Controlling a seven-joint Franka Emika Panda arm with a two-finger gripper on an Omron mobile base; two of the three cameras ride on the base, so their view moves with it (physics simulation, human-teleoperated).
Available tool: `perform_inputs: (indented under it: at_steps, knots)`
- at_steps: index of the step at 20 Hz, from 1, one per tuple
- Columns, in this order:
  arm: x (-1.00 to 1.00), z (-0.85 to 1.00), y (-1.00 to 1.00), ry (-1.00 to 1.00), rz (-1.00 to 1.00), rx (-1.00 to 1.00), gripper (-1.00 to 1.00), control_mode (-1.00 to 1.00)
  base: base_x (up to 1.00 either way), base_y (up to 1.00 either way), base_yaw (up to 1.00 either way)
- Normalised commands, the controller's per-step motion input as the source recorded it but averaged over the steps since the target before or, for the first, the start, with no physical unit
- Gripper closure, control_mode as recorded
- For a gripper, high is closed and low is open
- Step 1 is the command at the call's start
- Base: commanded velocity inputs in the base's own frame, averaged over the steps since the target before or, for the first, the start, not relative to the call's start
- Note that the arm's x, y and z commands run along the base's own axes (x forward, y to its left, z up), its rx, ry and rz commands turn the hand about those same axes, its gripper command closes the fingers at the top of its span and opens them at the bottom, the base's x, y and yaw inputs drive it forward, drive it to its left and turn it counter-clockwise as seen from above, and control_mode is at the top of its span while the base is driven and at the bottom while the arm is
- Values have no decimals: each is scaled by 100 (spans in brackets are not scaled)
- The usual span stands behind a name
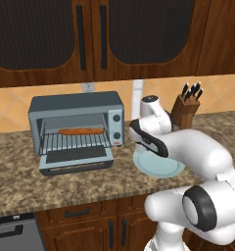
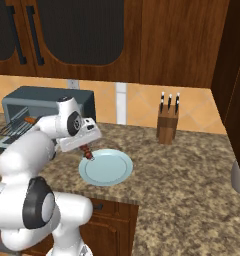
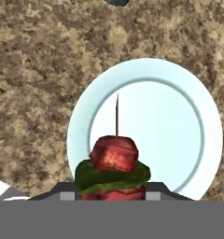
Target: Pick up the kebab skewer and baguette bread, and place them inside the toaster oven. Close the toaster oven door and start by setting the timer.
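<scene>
One toaster oven (image 1: 76,125) stands on the bench (image 1: 21,181), its one toaster oven door (image 1: 76,159) dropped open. One baguette bread (image 1: 81,131) lies on its rack. One pale blue plate (image 2: 114,175) sits on the bench. One kebab skewer (image 3: 115,163) shows above the plate. One knife block (image 2: 167,125) holds three knives in the right base view. One gripper (image 2: 85,150).

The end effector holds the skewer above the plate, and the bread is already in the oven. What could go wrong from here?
1. The end effector grips the skewer near one end, so it may swing or slip on the way.
2. The baguette lies along the rack of the oven, so the skewer could push it.
3. The door hangs open and low; the arm may strike it.
</scene>
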Motion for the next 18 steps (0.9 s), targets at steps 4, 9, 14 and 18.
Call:
perform_inputs:
  at_steps: [4,9,14,18]
  knots:
    - [-45,52,72,-6,20,-10,100,-100,0,0,0]
    - [-14,47,85,-4,17,-8,100,-100,0,0,0]
    - [0,42,77,0,20,-4,100,-100,0,0,0]
    - [0,54,84,0,19,-4,100,-100,0,0,0]
